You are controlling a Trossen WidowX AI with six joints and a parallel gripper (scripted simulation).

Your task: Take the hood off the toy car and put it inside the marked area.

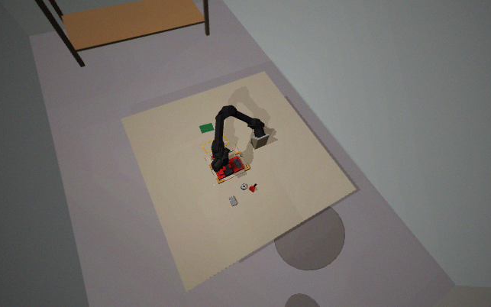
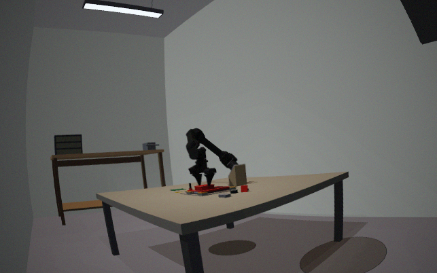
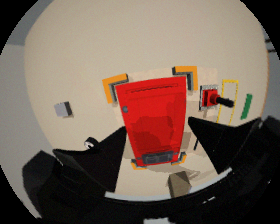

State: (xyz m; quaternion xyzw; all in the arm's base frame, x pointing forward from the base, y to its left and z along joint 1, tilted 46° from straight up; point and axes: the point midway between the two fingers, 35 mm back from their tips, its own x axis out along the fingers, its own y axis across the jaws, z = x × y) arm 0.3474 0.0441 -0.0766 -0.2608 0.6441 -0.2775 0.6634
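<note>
The toy car (image 1: 240, 161) (image 2: 221, 189) is red and lies between orange corner brackets. Its hood seems to be the raised red block (image 2: 204, 187) on top in the exterior view; in the wrist view a broad red panel (image 3: 153, 107) fills the middle, and I cannot tell where the hood ends. My gripper (image 2: 204, 184) (image 3: 157, 124) is open and empty, pointing down close above the raised block, with a finger on each side of the red panel in the wrist view. Contact cannot be told. The marked area, a yellow dashed outline (image 1: 204, 149) (image 3: 230, 81), lies beside the car.
A green patch (image 1: 206, 127) (image 3: 246, 106) lies beyond the outline. A red block (image 3: 209, 97) with a black peg stands between car and outline. On the other side are a grey block (image 1: 233, 201) (image 3: 63, 109), a wheel (image 1: 243, 185) and a red piece (image 1: 252, 189) (image 2: 244, 189).
</note>
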